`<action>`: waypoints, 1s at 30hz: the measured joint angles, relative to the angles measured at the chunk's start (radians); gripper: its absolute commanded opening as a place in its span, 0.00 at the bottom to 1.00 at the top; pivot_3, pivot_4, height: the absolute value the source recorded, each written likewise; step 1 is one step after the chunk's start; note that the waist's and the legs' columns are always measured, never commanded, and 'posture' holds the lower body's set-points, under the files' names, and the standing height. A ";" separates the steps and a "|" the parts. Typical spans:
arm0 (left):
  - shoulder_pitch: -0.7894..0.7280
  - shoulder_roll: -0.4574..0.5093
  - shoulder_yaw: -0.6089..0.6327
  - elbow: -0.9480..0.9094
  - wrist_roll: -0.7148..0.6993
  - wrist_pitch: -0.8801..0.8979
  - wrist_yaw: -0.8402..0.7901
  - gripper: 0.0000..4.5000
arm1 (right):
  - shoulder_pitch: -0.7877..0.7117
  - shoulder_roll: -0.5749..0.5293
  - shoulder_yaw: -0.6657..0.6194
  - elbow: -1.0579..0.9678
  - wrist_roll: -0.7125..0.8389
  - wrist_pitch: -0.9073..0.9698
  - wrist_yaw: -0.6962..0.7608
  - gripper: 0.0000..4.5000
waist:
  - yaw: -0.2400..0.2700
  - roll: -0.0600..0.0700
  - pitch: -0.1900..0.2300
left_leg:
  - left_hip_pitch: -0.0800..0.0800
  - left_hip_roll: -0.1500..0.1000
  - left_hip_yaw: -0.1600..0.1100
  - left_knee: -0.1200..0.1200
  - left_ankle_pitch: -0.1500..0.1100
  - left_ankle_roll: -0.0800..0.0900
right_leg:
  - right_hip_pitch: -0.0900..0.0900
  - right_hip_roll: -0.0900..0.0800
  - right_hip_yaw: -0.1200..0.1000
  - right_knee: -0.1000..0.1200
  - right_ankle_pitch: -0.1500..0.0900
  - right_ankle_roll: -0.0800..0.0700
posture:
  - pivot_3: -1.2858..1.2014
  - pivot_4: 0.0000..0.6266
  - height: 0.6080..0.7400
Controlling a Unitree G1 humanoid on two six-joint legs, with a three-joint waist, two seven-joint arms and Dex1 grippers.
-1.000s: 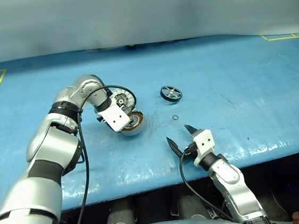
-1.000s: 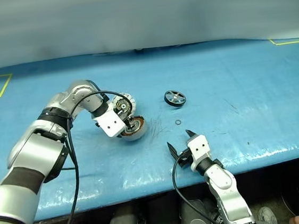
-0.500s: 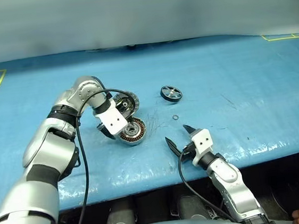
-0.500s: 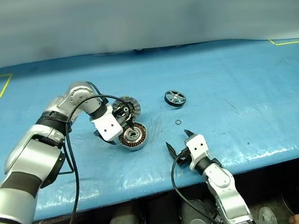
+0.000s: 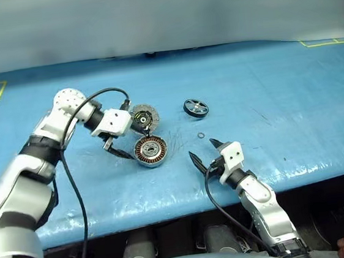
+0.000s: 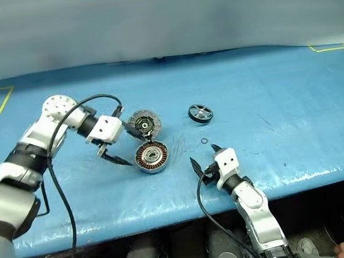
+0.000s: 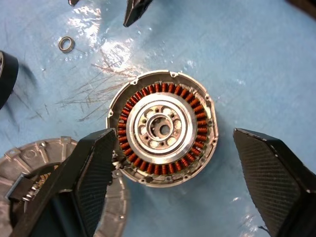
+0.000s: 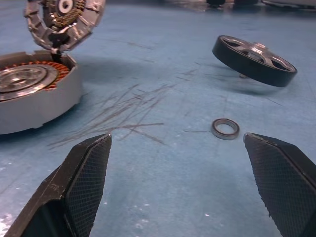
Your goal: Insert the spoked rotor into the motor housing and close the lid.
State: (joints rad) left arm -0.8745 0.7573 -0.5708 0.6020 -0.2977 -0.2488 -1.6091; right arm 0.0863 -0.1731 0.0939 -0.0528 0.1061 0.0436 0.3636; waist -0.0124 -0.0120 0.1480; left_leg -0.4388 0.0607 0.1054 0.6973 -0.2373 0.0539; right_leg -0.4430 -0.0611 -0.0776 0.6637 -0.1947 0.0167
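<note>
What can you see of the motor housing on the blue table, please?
The motor housing is a round, silver-grey metal casing. It lies flat and open on the blue table, with a ring of copper-brown coil windings around a shiny central hub with small holes. The lid leans tilted at its far edge. The open left gripper hangs beside it, not touching. No rotor sits inside.

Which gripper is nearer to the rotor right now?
Right. The right gripper sits at the table's near edge, with the rotor straight beyond it past a small ring. The left gripper is off to the side, by the housing.
</note>
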 measured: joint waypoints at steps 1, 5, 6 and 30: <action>0.045 0.001 0.025 -0.022 -0.012 0.037 0.010 0.90 | -0.012 -0.003 -0.003 0.006 -0.005 0.030 -0.010 1.00 | 0.000 0.000 0.000 | 0.000 0.000 0.000 0.000 0.000 0.000 | 0.000 0.000 0.000 0.000 0.000 0.000 | 0.52 0.24 1.00; 0.247 -0.009 0.168 -0.145 -0.048 0.153 0.130 0.90 | -0.071 -0.017 -0.004 0.015 -0.021 0.145 -0.034 1.00 | 0.000 0.000 0.000 | 0.001 0.000 0.001 0.000 0.001 -0.001 | 0.000 0.000 0.001 0.002 0.000 0.000 | 0.52 0.24 1.00; 0.281 -0.013 0.185 -0.169 -0.055 0.170 0.156 0.90 | -0.083 -0.017 -0.005 0.015 -0.021 0.162 -0.038 1.00 | 0.001 0.000 0.000 | 0.001 0.000 0.001 0.000 0.001 -0.001 | 0.000 0.000 0.001 0.002 0.000 0.000 | 0.52 0.24 1.00; 0.891 -0.269 0.492 -0.511 -0.054 0.135 0.631 0.90 | -0.269 -0.010 -0.061 0.180 0.011 0.282 -0.023 0.51 | -0.001 0.003 -0.006 | 0.010 0.001 0.003 -0.003 0.000 -0.003 | 0.001 -0.002 0.002 -0.001 0.000 -0.001 | 0.52 0.24 1.00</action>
State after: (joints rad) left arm 0.0166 0.4888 -0.0790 0.0911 -0.3516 -0.1139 -0.9785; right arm -0.1830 -0.1831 0.0326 0.1274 0.1170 0.3257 0.3409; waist -0.0132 -0.0092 0.1424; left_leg -0.4285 0.0616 0.1081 0.6941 -0.2377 0.0511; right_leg -0.4422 -0.0636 -0.0758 0.6632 -0.1944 0.0154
